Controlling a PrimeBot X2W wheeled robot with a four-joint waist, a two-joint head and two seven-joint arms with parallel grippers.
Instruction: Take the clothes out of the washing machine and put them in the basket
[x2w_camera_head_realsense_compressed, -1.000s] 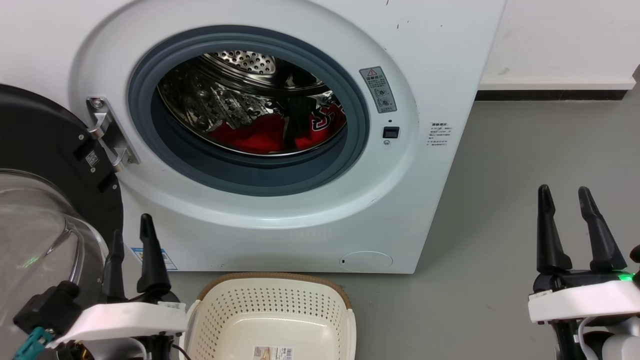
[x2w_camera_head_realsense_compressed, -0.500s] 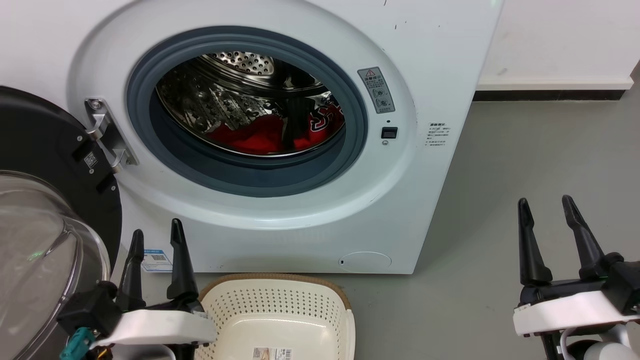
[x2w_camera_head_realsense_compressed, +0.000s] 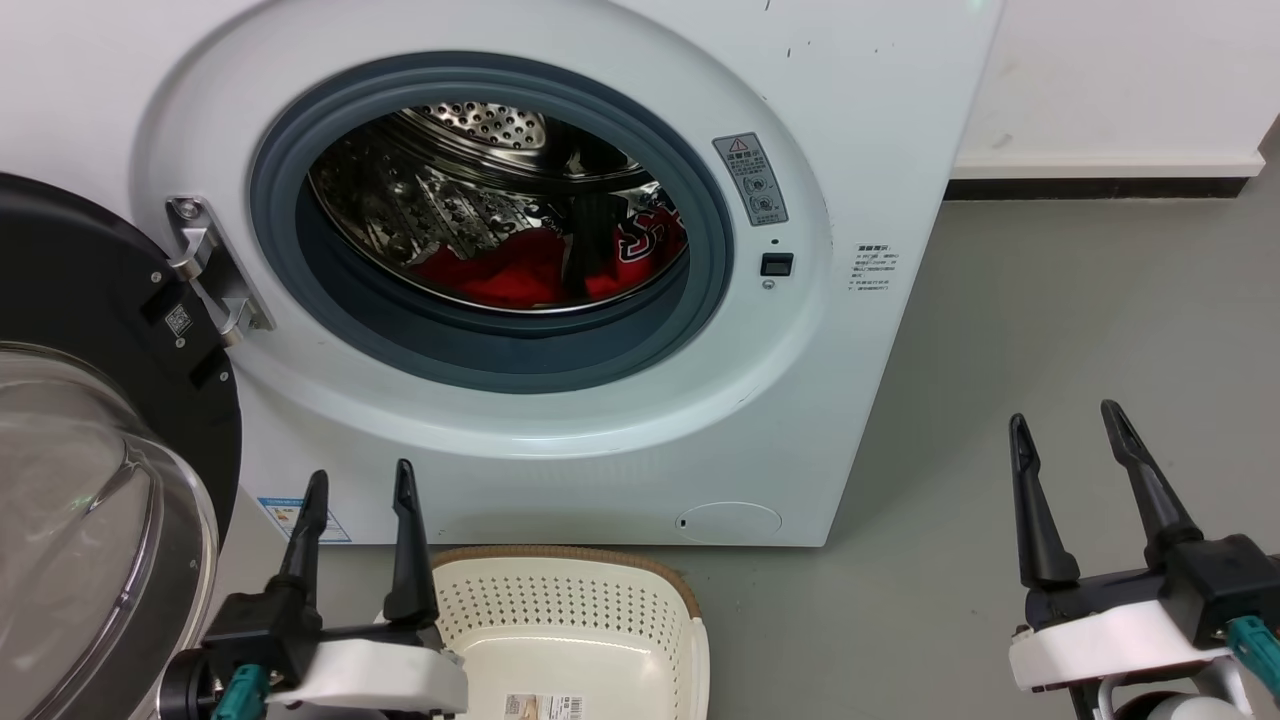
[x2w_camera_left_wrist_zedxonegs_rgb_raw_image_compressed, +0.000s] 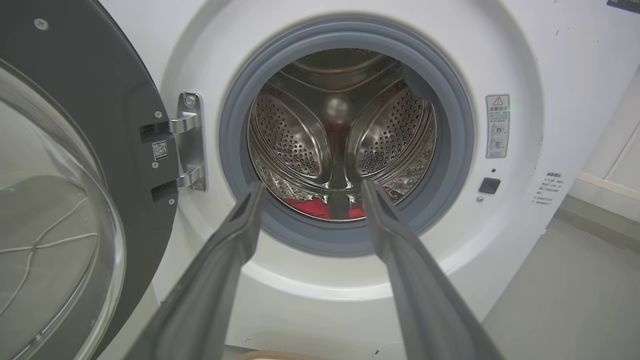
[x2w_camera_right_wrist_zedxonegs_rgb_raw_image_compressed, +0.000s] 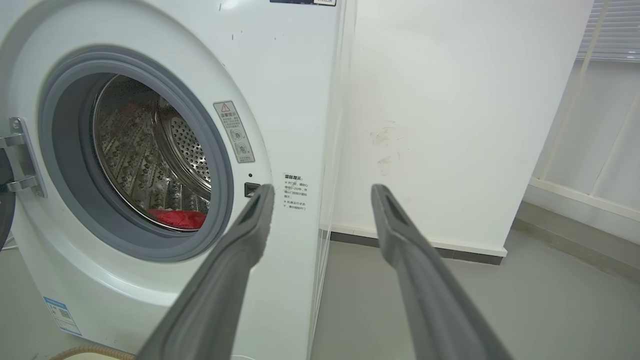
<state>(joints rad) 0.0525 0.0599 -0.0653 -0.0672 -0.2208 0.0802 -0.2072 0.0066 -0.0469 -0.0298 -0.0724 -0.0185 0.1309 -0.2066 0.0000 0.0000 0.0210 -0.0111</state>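
The white washing machine (x2w_camera_head_realsense_compressed: 560, 450) stands with its door swung open to the left. Red clothes (x2w_camera_head_realsense_compressed: 520, 275) lie at the bottom of the steel drum, one showing white lettering (x2w_camera_head_realsense_compressed: 650, 235); red fabric also shows in the left wrist view (x2w_camera_left_wrist_zedxonegs_rgb_raw_image_compressed: 310, 206) and the right wrist view (x2w_camera_right_wrist_zedxonegs_rgb_raw_image_compressed: 177, 218). The cream basket (x2w_camera_head_realsense_compressed: 570, 600) sits on the floor below the machine, empty. My left gripper (x2w_camera_head_realsense_compressed: 360, 480) is open beside the basket's left rim, fingers (x2w_camera_left_wrist_zedxonegs_rgb_raw_image_compressed: 245, 220) pointing at the drum mouth. My right gripper (x2w_camera_head_realsense_compressed: 1065, 420) is open over the floor right of the machine.
The black-rimmed glass door (x2w_camera_head_realsense_compressed: 90, 480) hangs at the far left, close to my left arm. Grey floor (x2w_camera_head_realsense_compressed: 1050, 320) lies right of the machine. A white wall with a dark baseboard (x2w_camera_head_realsense_compressed: 1100, 188) runs behind.
Both grippers have moved lower in the head view. The left one shifted right toward the basket, the right one shifted left. Clothes and basket are as before.
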